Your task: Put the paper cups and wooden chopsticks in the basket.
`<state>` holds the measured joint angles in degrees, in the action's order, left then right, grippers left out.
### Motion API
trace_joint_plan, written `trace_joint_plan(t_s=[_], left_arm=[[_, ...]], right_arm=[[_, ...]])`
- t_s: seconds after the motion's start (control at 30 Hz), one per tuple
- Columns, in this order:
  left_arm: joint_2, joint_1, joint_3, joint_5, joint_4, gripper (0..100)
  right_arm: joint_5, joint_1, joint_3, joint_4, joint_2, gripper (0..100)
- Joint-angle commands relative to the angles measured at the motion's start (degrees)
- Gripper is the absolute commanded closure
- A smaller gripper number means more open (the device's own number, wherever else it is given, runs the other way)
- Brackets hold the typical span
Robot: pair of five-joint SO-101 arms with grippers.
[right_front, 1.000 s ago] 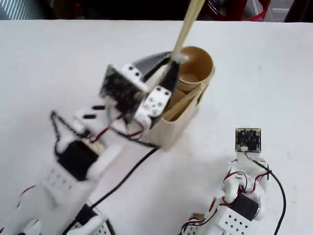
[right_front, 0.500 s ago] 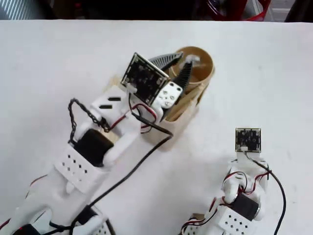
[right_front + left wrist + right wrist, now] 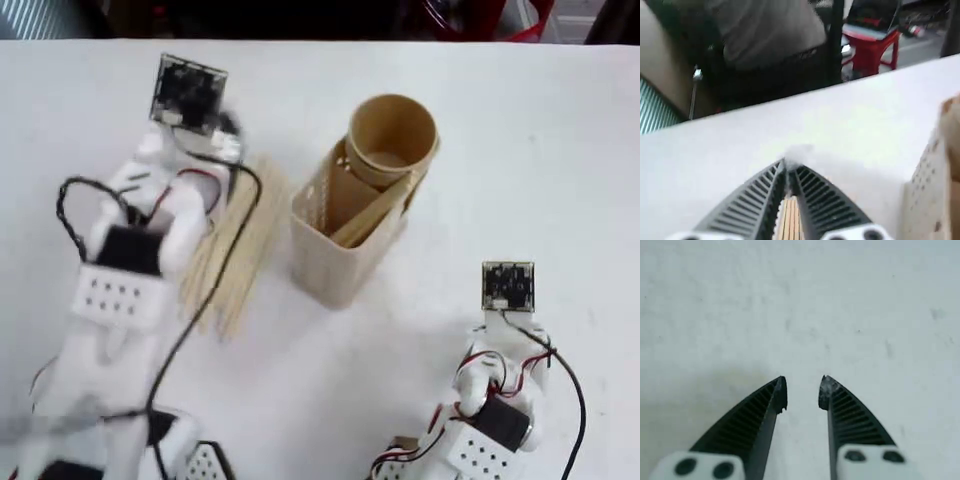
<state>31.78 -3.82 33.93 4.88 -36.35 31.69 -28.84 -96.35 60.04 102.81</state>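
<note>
Several chopsticks [image 3: 238, 240] are left beside the basket [image 3: 335, 268], under the closed left gripper [image 3: 786, 165]. It must be opened for the next grasp. The right gripper [image 3: 802, 390] is held slightly parted.

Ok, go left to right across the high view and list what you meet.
Left arm → loose pile of wooden chopsticks → basket → right arm.

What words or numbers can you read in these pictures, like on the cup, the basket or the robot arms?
None: no word, number or sign can be read here.
The paper cup, the basket and the wooden chopsticks look plain.
Any print on the left arm's circuit board or the right arm's circuit board is too small to read.
</note>
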Motion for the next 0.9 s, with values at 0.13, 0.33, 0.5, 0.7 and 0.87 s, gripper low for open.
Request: trace_joint_plan(t_s=[0.13, 0.33, 0.5, 0.7, 0.87], left_arm=[[-23.69, 4.18, -5.19, 0.88, -1.85, 93], [-42.51, 4.26, -21.89, 8.88, -13.54, 88], [-53.49, 4.62, -32.26, 9.76, -19.87, 91], [-61.32, 4.62, -40.70, 9.49, -26.02, 91], [-65.45, 4.62, -44.84, 9.41, -28.31, 92]], right_arm=[[0.35, -0.57, -0.53, -1.01, 0.48, 88.5], [0.35, -0.57, -0.53, -1.01, 0.48, 88.5], [0.35, -0.57, -0.53, -1.01, 0.48, 88.5], [0.35, -0.57, -0.53, -1.01, 0.48, 88.5], [0.35, -0.57, -0.53, -1.01, 0.48, 88.5]])
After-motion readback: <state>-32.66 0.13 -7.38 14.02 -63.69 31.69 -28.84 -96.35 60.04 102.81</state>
